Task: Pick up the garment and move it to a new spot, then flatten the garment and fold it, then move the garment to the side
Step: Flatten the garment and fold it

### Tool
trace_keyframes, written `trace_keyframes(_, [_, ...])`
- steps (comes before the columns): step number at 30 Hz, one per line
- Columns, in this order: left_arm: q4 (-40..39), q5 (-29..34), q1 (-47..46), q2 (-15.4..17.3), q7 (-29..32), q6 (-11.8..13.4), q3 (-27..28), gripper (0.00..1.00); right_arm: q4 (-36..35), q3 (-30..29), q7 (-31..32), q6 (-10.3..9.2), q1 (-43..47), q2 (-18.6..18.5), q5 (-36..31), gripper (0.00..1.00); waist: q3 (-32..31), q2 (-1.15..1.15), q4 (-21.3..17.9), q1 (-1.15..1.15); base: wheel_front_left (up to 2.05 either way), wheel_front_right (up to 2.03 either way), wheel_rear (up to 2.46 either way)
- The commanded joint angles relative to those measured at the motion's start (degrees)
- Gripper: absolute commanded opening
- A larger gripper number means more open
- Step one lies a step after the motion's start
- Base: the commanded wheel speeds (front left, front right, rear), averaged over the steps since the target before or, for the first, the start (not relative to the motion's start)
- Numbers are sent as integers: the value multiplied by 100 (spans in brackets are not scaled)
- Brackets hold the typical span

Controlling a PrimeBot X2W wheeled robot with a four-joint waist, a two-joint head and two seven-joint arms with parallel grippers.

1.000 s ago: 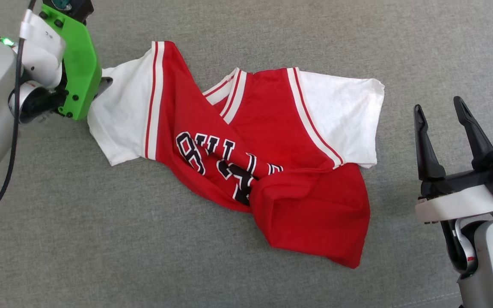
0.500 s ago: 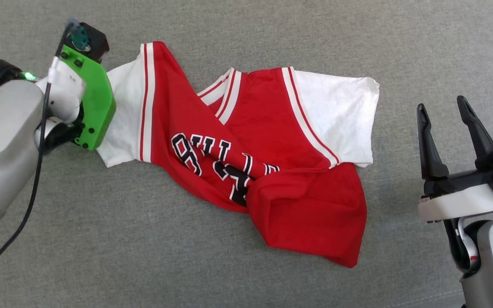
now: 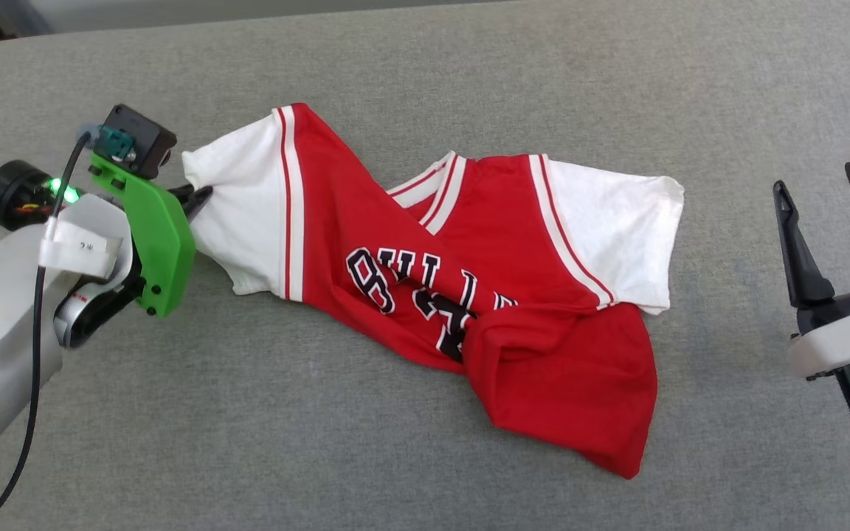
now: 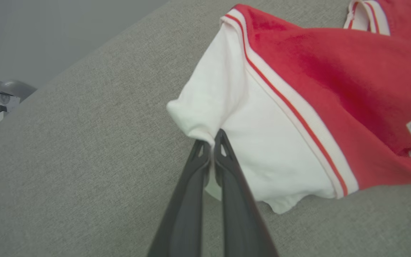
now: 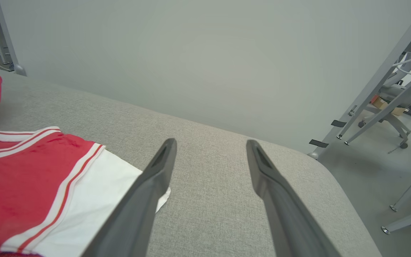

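One sleeve pinched, the rest yet to lift

Nearest the robot, the right tool (image 3: 827, 192) hangs off to the right of the garment (image 3: 410, 221). Its fingers are spread wide, hold nothing and are well apart from the cloth. Next out, the red hem (image 3: 565, 383) lies doubled over on the grey worktop (image 3: 248, 442) and twisted across the black lettering (image 3: 395, 273), so the body is bunched rather than flat. Farther on, the left tool (image 4: 211, 148) is pinched tight on the edge of the white sleeve (image 4: 227, 117) on the left. A small fold of cloth sits between its tips, and the sleeve seems raised a little there. The other sleeve (image 3: 617, 228) lies flat on the right, and the striped collar (image 3: 432, 184) sits beyond the lettering.

The step in hand looks like the pick-up for the first move. A grip on one thin sleeve edge is slight, so raise slowly and watch that the fold does not slide out of the tips. Lifting high enough for the doubled hem to hang free should let the twist drop out. Dragging low would likely rub the bunch along the worktop and tighten it. Bringing the right tool in to the other sleeve would share the weight and ease the later flattening. Set down well inside the far edge (image 3: 174, 28).
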Motion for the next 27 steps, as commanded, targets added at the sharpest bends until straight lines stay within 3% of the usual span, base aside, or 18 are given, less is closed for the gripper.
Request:
trace_keyframes(1, [-149,-2,183,114,-72,107,24,0,-66,64,157,-4,-170,-164,79,100,-228,0,246,0,0,0,0])
trace_keyframes(5, [-654,-47,422,385,-173,383,58,0,-89,466,913,-4,-507,-783,484,100,-279,0,379,0,0,0,0])
trace_keyframes(6, [-1046,-28,540,541,-209,589,62,0,-61,1008,1721,-4,-865,-1372,1135,100,-263,0,476,0,0,0,0])
trace_keyframes(8, [-1294,-5,567,609,-214,705,70,0,-3,1431,2365,-4,-1132,-1804,1651,100,-215,0,544,0,0,0,0])
trace_keyframes(14, [-1925,133,497,751,-238,1007,130,0,264,2391,4343,-4,-1997,-2725,3223,100,25,0,743,0,0,0,0])
trace_keyframes(20, [-2347,290,375,800,-245,1203,174,0,735,2975,5316,-4,-2702,-2852,3759,100,348,0,924,0,0,0,0])
trace_keyframes(27, [-2572,429,255,798,-281,1318,210,0,1413,3553,5283,-4,-3132,-2530,3836,100,655,0,1035,0,0,0,0])
